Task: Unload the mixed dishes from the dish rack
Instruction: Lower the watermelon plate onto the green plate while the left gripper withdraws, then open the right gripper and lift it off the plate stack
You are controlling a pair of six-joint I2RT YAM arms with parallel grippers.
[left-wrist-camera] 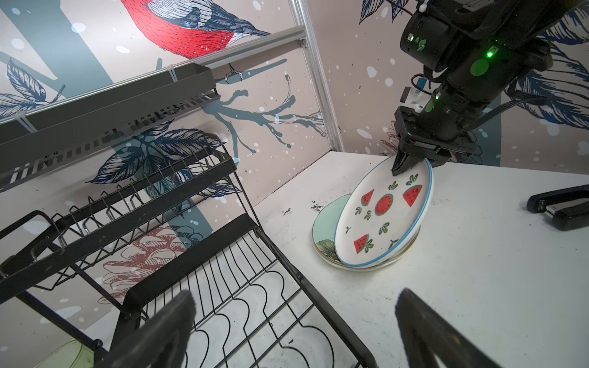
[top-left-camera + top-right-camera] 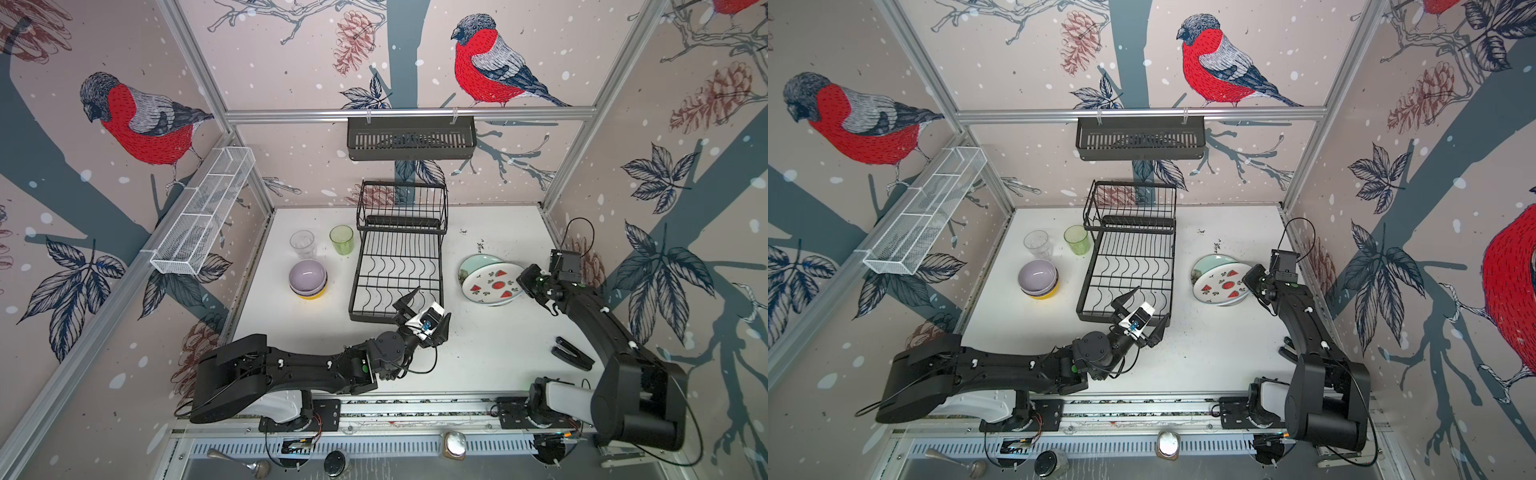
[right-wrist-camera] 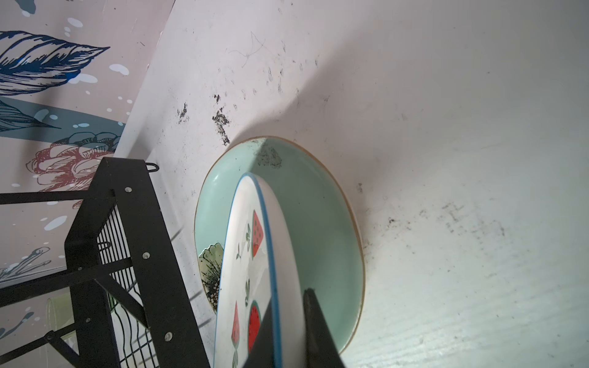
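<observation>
- Black jaws of the right gripper [image 3: 288, 334] are clamped on the blue-edged rim of the watermelon plate [image 1: 382, 220], with 1 jaw on the printed face and 1 behind it.
- That plate is held tilted. The gripped edge is raised, while the opposite edge appears to rest on the mint plate [image 3: 318, 223], which lies flat on the table [image 2: 478, 353] to the right of the dish rack [image 2: 399, 266].
- The step in hand is judged to be the laying-down of this plate. The raised edge should be lowered slowly until the plate is seated flat, and only then should the grip be released, so that sliding or a clatter is avoided.
- The left gripper [image 1: 293, 331] is spread wide and empty, and is held over the near end of the rack's lower tier.
- No dish is seen in either of the 2 tiers in both top views, so the unloading is judged nearly complete.
- Left of the rack, the lilac bowl [image 2: 307, 274] is stacked above the yellow bowl [image 2: 309, 296], and the clear glass [image 2: 302, 244] and green glass [image 2: 341, 240] stand upright behind them.
- No brand, label or writing can be read.
</observation>
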